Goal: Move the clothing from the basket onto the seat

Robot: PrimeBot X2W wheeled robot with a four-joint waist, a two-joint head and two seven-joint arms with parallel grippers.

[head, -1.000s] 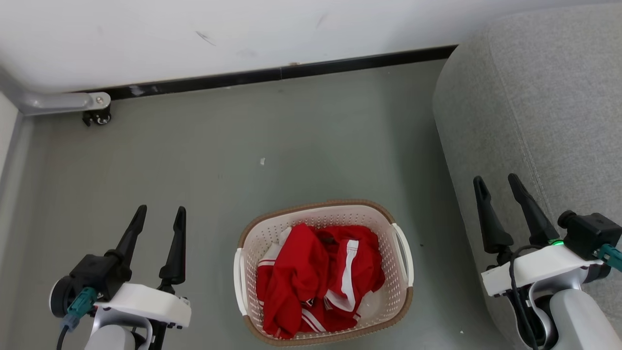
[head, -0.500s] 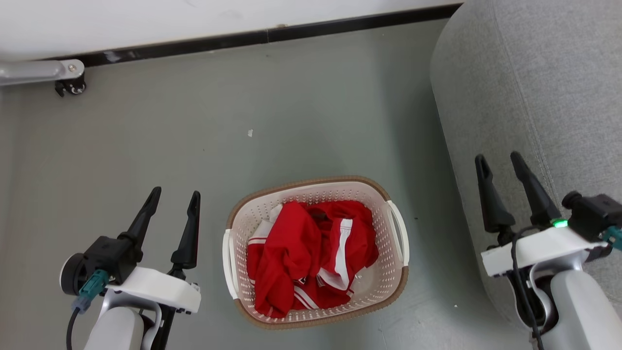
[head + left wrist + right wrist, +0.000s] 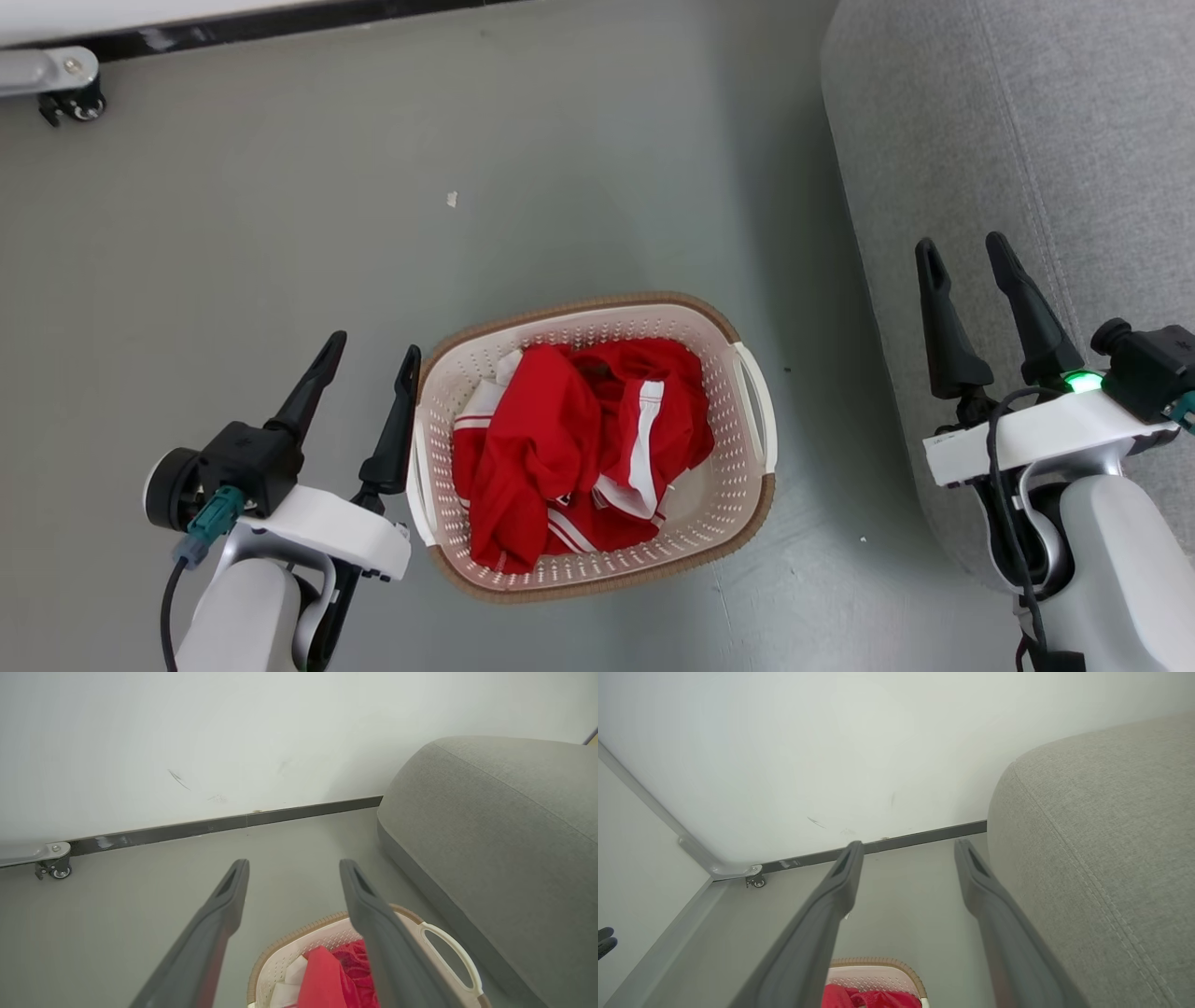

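Clothing (image 3: 560, 457) lies heaped in the basket (image 3: 724, 485), red with white stripes and trim. You cannot tell from the heap where one piece ends and the next begins, and any lettering is too small to read. It covers most of the basket's bottom, leaving only a bare patch toward the right.

The basket stands on the floor (image 3: 280, 233), near the seat (image 3: 1027, 121) but apart from it. The seat is cut off by the top and right edges of the head view.

Your left gripper (image 3: 373, 345) hangs just beside the basket's left handle, fingers apart and empty. In the head view its inner finger overlaps the rim, and you cannot tell whether it touches. In the left wrist view that same finger crosses the basket and hides part of the clothing.

Your right gripper (image 3: 962, 243) is over the seat's edge, fingers apart, nothing between them. Its wrist view catches the basket's far rim and a strip of red at the bottom edge, and the rest is cut off.

A caster (image 3: 70, 103) sits at the far left by the wall, partly cropped.
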